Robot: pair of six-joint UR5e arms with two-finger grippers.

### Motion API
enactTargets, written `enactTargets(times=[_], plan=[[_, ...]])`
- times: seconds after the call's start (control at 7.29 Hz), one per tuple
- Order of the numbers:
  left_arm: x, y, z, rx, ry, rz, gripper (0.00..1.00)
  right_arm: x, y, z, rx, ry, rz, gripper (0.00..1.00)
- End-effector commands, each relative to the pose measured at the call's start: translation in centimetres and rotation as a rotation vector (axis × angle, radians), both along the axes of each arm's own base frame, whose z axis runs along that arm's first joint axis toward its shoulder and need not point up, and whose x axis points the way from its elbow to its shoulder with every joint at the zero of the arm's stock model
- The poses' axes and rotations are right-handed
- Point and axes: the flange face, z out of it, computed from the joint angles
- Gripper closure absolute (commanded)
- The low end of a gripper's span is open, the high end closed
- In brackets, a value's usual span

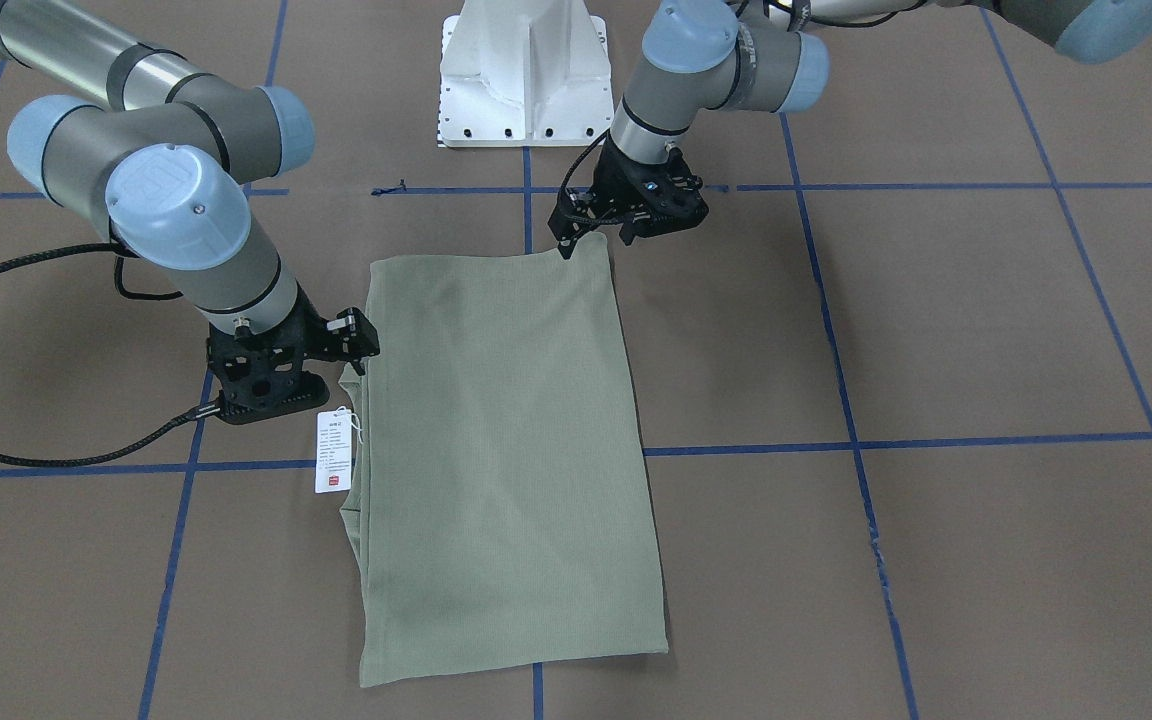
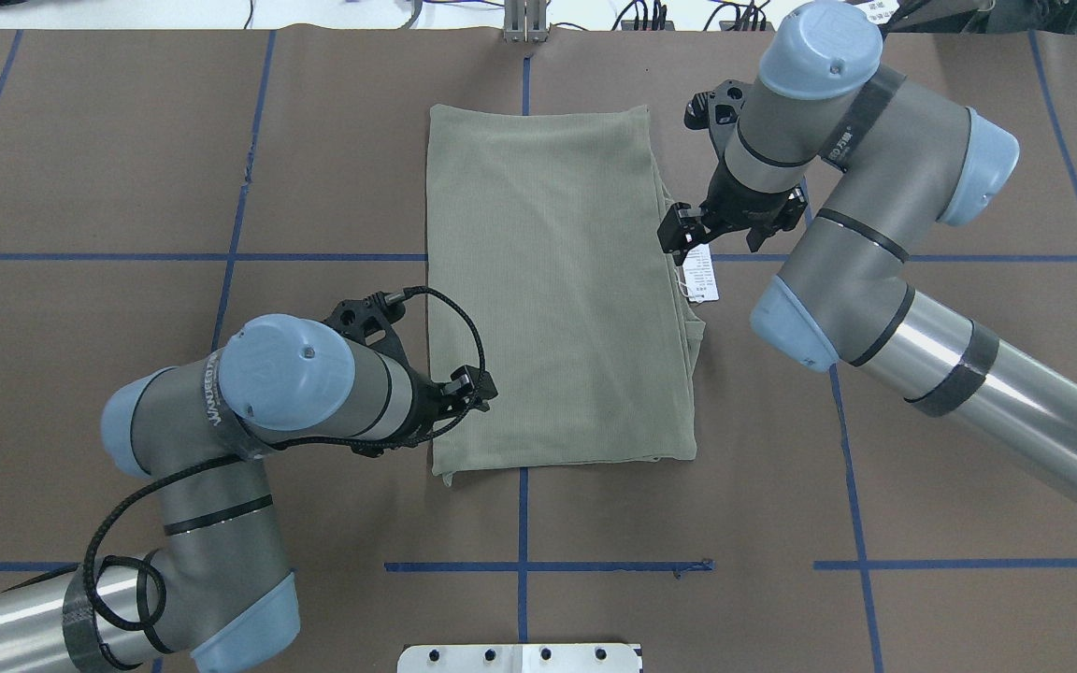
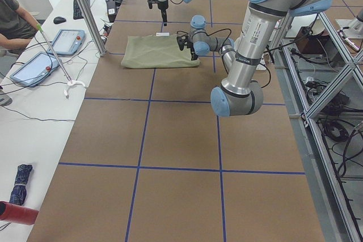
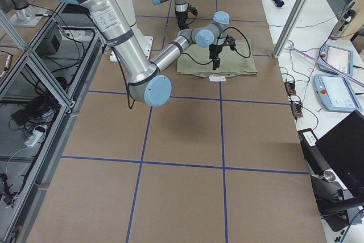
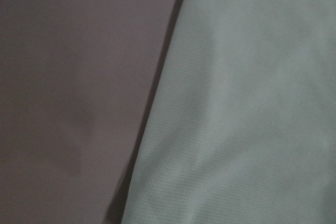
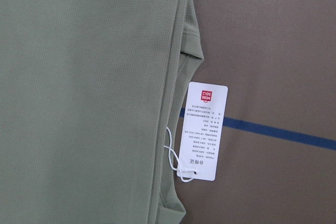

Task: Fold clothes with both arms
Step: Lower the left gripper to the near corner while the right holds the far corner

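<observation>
The sage-green shirt [image 1: 506, 440] lies flat on the brown table, folded into a long rectangle [image 2: 548, 280]. Its white hang tag [image 1: 333, 452] rests on the table beside the layered side edge [image 6: 203, 132]. My left gripper [image 1: 596, 243] stands open at the shirt's corner nearest the robot base, one fingertip at the cloth's edge, holding nothing. My right gripper [image 2: 683, 238] hovers just above the tag and the layered side edge, looks open, and holds nothing. The left wrist view shows only the cloth [image 5: 252, 103] and bare table, with no fingers in sight.
The white pedestal base [image 1: 521, 75] stands behind the shirt. Blue tape lines [image 1: 896, 440] cross the table. A side bench with tablets [image 3: 68, 41], a metal post [image 3: 85, 9] and a seated person [image 3: 11, 21] lies past the far edge.
</observation>
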Motion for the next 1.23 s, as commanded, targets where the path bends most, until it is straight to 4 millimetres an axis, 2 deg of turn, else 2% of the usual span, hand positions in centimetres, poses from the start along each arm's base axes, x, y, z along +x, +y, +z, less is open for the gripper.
enactTargets(times=[0.0,0.14,0.27,1.1], plan=[[2.4,2.6,0.9,-0.076,-0.04,-0.032,0.02,0.2,0.7,0.5,-0.004,0.0,-0.004,0.0],[3.9,2.1,0.9,-0.08,-0.055,-0.043,0.04,0.1,0.7,0.5,-0.005,0.002,-0.004,0.0],[4.9,1.5,0.0,-0.068,-0.055,-0.061,0.05,0.1,0.6,0.7,-0.005,0.003,-0.005,0.0],[4.9,1.4,0.6,-0.083,-0.118,-0.064,0.19,0.0,0.6,1.1,-0.009,0.008,-0.006,0.0]])
